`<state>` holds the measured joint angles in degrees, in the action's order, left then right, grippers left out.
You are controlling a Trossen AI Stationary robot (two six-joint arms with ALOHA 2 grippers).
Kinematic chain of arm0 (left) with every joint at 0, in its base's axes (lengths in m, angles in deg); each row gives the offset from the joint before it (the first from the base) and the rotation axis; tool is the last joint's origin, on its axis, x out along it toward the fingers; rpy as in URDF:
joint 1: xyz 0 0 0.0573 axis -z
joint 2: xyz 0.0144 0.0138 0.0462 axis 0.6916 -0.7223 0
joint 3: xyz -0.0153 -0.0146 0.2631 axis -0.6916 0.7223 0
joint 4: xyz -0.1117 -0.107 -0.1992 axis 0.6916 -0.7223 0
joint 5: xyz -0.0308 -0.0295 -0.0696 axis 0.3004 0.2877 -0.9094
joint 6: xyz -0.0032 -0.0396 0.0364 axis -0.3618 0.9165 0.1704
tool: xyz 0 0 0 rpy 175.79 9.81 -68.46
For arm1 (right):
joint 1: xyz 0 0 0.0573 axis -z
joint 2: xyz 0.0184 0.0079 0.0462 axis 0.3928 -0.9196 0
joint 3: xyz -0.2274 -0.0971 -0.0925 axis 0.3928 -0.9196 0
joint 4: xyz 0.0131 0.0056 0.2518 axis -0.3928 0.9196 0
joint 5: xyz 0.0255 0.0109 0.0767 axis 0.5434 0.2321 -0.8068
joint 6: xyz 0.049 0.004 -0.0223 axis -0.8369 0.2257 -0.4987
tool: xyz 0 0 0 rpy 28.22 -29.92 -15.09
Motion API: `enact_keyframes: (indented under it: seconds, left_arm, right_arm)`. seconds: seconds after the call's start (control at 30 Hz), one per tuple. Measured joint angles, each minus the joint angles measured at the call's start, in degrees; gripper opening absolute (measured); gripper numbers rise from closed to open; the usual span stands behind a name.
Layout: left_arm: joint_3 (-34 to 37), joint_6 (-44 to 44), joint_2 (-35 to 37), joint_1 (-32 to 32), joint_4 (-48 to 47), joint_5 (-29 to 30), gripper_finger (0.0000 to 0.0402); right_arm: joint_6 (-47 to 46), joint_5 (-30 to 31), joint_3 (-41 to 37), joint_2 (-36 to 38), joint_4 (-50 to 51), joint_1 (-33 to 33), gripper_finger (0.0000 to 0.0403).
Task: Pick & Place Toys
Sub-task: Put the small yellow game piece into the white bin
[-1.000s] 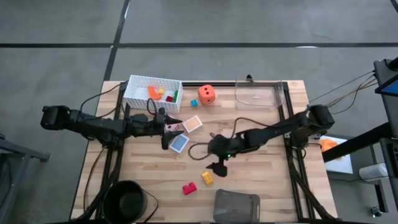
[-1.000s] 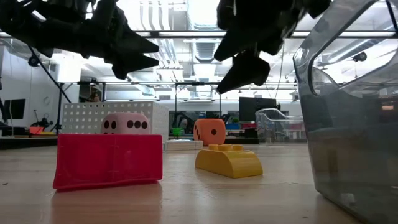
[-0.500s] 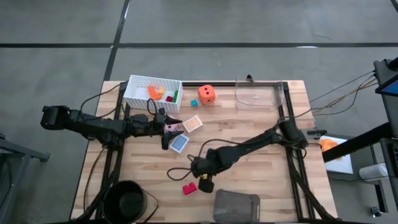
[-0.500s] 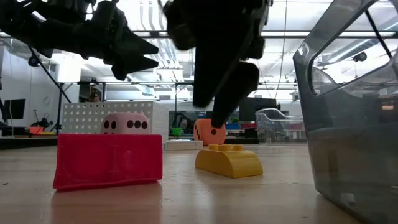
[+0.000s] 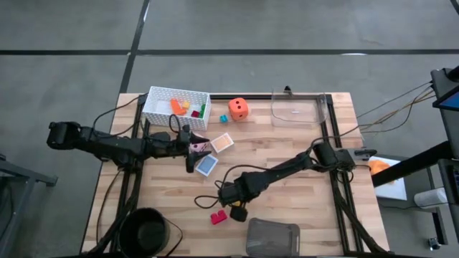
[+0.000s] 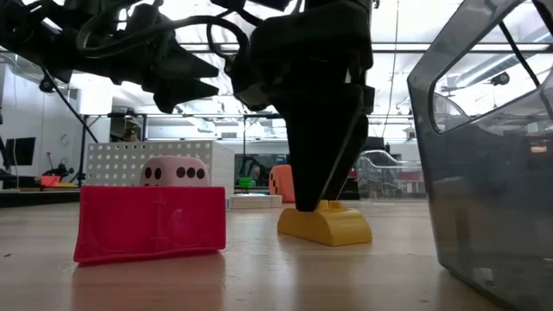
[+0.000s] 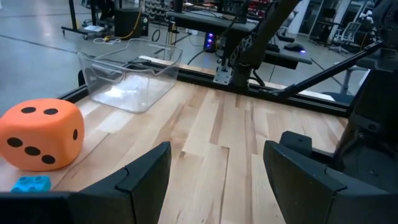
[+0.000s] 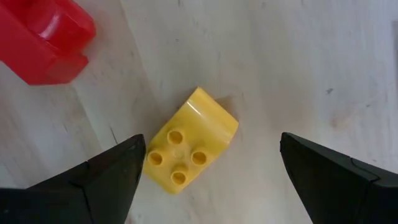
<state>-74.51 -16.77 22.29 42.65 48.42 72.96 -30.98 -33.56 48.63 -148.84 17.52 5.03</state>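
High view: yellow brick [image 5: 239, 208] mostly hidden under right gripper [image 5: 237, 211]. Basket [image 5: 159, 100] contents: orange, yellow, dark red and green pieces. Low view: grey tray [image 6: 484, 173] cut off at right edge; pink die [image 6: 175, 172] half-hidden behind red brick [image 6: 152, 222].

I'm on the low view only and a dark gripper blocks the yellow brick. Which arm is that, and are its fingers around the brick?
Observer: It's the right gripper; its open fingers stand on either side of the yellow brick, not touching.
Operator: What's the brick's top like?
Observer: Four studs face up, with a rounded slope at one end.
Operator: And the left arm?
Observer: The left gripper hangs open, empty, by the blue card and the pink die, short of the white basket.
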Motion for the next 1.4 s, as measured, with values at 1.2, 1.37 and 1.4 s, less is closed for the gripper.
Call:
enact_keyframes:
  seconds: [1.2, 1.37, 1.4]
  left_arm:
    - [0.0, -0.9, 0.0, 0.0, -0.1, 1.3, 0.0259]
    - [0.0, -0.9, 0.0, 0.0, -0.1, 1.3, 0.0259]
    - [0.0, -0.9, 0.0, 0.0, -0.1, 1.3, 0.0259]
  right_arm:
    - [11.3, 5.2, -4.0, 0.1, 4.7, 2.9, 0.0277]
    - [12.2, 3.9, -4.1, 0.1, 4.6, 2.8, 0.0172]
    - [12.5, 3.9, -4.1, 0.1, 4.5, 2.8, 0.0152]
